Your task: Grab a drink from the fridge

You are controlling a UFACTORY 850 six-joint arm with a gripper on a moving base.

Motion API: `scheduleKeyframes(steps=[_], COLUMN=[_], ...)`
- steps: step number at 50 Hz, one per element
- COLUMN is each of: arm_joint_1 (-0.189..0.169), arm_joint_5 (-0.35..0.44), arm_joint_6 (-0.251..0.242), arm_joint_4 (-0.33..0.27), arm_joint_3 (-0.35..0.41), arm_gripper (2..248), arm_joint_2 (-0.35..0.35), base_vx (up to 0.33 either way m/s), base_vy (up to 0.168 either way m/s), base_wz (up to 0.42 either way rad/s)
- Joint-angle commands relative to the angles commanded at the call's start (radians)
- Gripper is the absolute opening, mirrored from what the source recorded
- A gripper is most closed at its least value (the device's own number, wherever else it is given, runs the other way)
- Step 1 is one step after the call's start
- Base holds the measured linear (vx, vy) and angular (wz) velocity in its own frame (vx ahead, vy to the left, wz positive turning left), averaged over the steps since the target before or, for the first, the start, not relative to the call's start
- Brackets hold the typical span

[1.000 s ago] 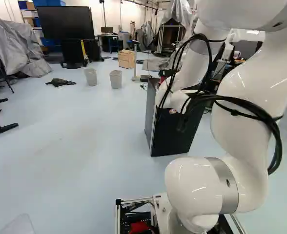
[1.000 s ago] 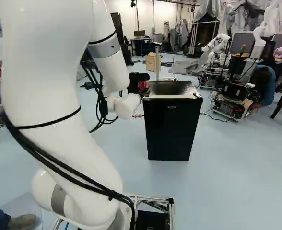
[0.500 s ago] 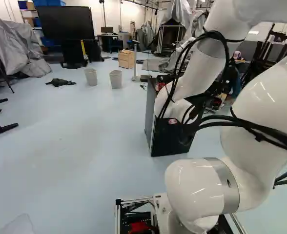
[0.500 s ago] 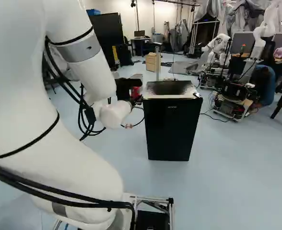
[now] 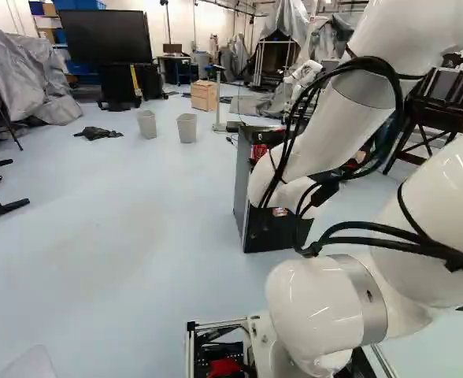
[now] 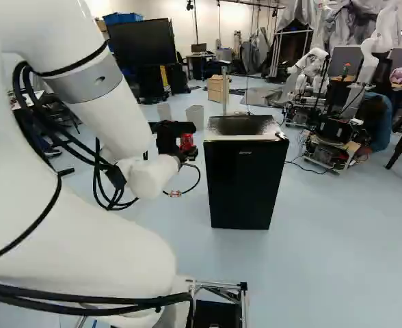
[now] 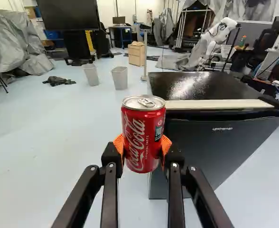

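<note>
1. Nearest me is the big white arm [image 6: 85, 253], reaching out toward twelve o'clock.
2. At its end, the black gripper [image 7: 142, 145] is squeezing a red drink can [image 7: 140, 126] from both sides with its orange pads [image 7: 118, 144]. The can stands up straight, outside the fridge.
3. Looking out from the gripper, the fridge [image 7: 206, 142] is at one o'clock. Its door looks shut.
4. So I think the grabbing is done. All that's left, I guess, is to keep hold and bring it away.

The light is bright, with mottled white glare atop the fridge [image 7: 208, 145].
</note>
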Motion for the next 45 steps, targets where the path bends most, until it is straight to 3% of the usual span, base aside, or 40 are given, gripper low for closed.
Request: scheduleKeyframes(steps=[21, 45], arm_joint_1=[0.017, 0.019], arm_joint_5=[-0.023, -0.027], arm_joint_6=[0.000, 0.000], arm_joint_4=[0.009, 0.010], arm_joint_3=[0.051, 0.059], arm_gripper=[96, 96], arm_joint_2=[0.053, 0.061], base_vx=[0.000, 0.000], base_vy=[0.000, 0.000], base_wz=[0.000, 0.000])
